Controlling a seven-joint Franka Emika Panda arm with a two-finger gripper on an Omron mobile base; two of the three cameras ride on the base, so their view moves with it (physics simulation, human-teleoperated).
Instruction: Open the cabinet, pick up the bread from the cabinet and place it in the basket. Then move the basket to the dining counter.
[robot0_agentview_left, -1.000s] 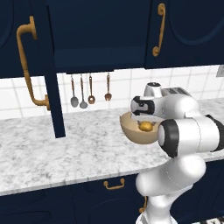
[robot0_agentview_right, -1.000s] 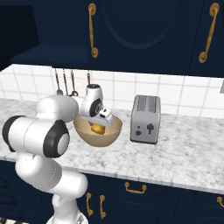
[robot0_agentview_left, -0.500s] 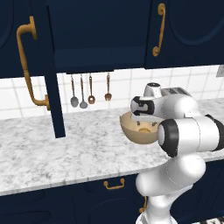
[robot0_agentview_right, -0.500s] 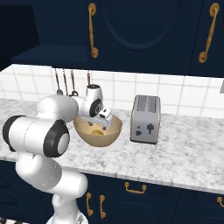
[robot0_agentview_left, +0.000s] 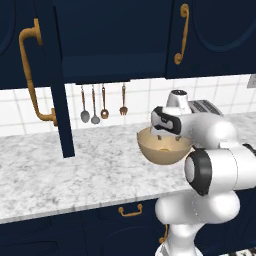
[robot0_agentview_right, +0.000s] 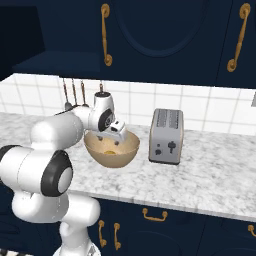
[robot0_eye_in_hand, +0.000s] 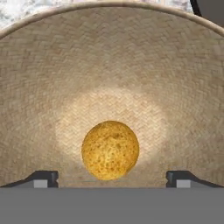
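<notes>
Pincer (robot0_eye_in_hand: 111, 177) jaws wide apart, holding nothing; bread (robot0_eye_in_hand: 110, 150) sits free between them at 12 o'clock, on basket (robot0_eye_in_hand: 52, 78) floor; rim next.

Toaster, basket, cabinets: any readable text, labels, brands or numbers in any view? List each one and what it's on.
None readable.
toaster: dark knobs on its front, no lettering can be made out.
basket: plain weave, no label.
bread: no marking.
cabinet doors: brass handles, no signs.
</notes>
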